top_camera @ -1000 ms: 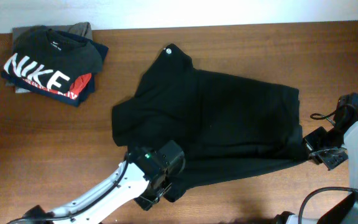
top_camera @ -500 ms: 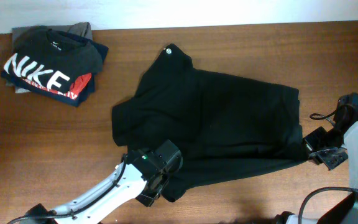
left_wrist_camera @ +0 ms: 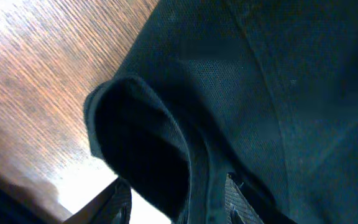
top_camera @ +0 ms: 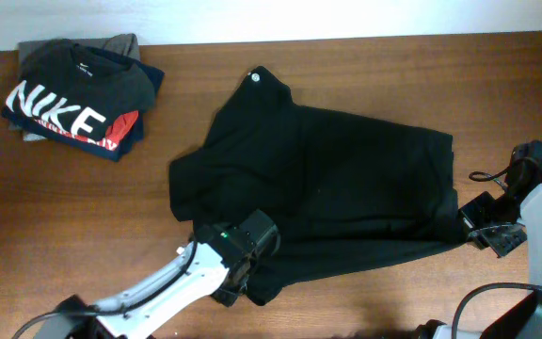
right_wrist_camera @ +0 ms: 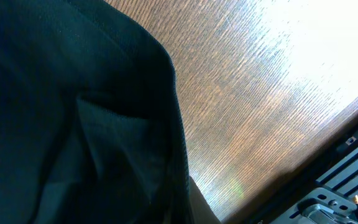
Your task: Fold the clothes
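The clothes [top_camera: 327, 179], a plain black top with a small white neck tag [top_camera: 254, 78], lie spread flat across the middle of the table. My left gripper [top_camera: 243, 268] sits at the top's near-left corner. In the left wrist view a rolled hem of the clothes [left_wrist_camera: 148, 149] bulges between the two fingers [left_wrist_camera: 120, 202], which stand apart with light showing beside one. My right gripper [top_camera: 470, 228] is at the near-right corner, shut on the fabric edge [right_wrist_camera: 166, 124], which runs down into the jaws.
A folded stack topped by a black NIKE T-shirt [top_camera: 73, 94] sits at the back left. Bare wooden table [top_camera: 64, 217] lies to the left of the top. The table runs on past my right gripper.
The left arm has shifted slightly, its gripper nudging a little down and inward at the hem. The top and the right arm have not moved.
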Robot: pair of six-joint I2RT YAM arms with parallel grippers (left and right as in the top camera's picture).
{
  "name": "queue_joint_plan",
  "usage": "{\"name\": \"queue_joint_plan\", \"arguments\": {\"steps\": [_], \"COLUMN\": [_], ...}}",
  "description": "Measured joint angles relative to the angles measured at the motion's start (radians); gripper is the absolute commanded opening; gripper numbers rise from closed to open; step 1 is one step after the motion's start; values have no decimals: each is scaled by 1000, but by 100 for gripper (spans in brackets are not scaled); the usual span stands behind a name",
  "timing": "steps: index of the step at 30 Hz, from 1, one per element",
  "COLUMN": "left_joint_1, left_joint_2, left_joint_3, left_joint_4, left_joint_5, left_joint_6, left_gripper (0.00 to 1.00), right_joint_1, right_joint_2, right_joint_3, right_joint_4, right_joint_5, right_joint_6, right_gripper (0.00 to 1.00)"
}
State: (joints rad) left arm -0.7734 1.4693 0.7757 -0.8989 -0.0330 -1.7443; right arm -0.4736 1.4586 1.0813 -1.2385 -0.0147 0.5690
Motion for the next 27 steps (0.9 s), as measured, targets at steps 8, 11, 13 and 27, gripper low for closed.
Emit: {"name": "queue_joint_plan", "arguments": {"steps": [8,11,13,27], "left_joint_1": [3,3,3,3], "left_joint_2": [27,43,48,48], "left_joint_3": [0,0,0,0], "left_joint_4": [7,8,10,-14], "left_joint_5": [45,51,54,109], "left_joint_6": [-3,-3,-7,44], "left_gripper": [48,36,26,1], "right_joint_1": [0,0,0,0], "right_joint_2": [0,0,0,0], "right_joint_3": [0,0,0,0], "right_joint_4": [0,1,1,-13], "right_joint_5": [0,0,0,0], "right_joint_6": [-5,-5,-6,-6], "right_gripper": [6,6,6,6]}}
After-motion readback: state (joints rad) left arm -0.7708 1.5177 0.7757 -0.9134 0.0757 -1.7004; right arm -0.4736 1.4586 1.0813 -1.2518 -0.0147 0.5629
